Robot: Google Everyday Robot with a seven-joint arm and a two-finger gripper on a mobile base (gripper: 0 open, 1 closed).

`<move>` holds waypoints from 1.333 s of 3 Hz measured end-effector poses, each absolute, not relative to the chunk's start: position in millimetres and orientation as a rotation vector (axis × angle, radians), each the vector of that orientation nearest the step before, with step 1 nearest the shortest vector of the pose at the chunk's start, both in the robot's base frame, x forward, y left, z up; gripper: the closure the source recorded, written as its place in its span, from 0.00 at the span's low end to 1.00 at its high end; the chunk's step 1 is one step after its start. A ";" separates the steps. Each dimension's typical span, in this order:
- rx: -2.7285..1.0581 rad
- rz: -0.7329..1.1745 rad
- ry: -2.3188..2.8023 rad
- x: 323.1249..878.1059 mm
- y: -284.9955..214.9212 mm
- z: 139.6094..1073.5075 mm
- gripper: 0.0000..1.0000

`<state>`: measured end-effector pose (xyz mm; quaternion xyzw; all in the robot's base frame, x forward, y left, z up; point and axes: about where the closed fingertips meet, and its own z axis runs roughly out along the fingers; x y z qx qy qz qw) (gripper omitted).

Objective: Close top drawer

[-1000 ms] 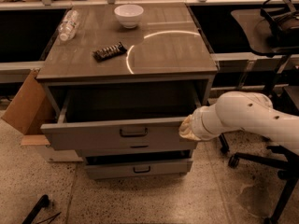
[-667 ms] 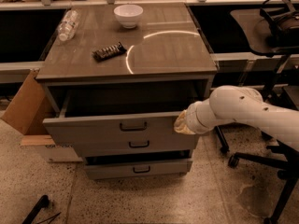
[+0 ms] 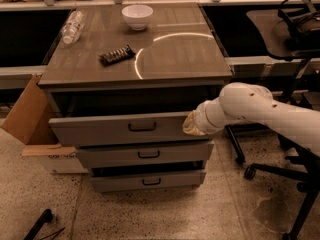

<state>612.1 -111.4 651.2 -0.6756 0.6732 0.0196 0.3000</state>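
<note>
The top drawer point(image 3: 100, 130) is a wide grey drawer with a dark centre pull handle point(image 3: 142, 127), set in a grey cabinet point(image 3: 135, 69). It stands partly open, and a dark gap shows above its front panel. My white arm point(image 3: 250, 109) reaches in from the right. My gripper point(image 3: 192, 124) is at the arm's end, pressed against the right end of the drawer's front panel.
Two shorter grey drawers point(image 3: 145, 154) sit below it, the lowest point(image 3: 147, 181) slightly out. On the cabinet top lie a white bowl point(image 3: 137, 15), a plastic bottle point(image 3: 71, 27) and a dark snack bar point(image 3: 116, 55). A cardboard box point(image 3: 30, 121) stands to the left and an office chair point(image 3: 295, 171) to the right.
The top drawer has slid inward, so less of its inside shows. My arm has moved forward and left with the front panel.
</note>
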 end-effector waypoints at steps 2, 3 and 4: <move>-1.792 0.076 1.815 644.3 -120.4 638.0 1.00; -1.757 0.121 1.802 639.1 -127.5 635.6 1.00; -1.742 0.136 1.799 637.2 -131.4 635.2 1.00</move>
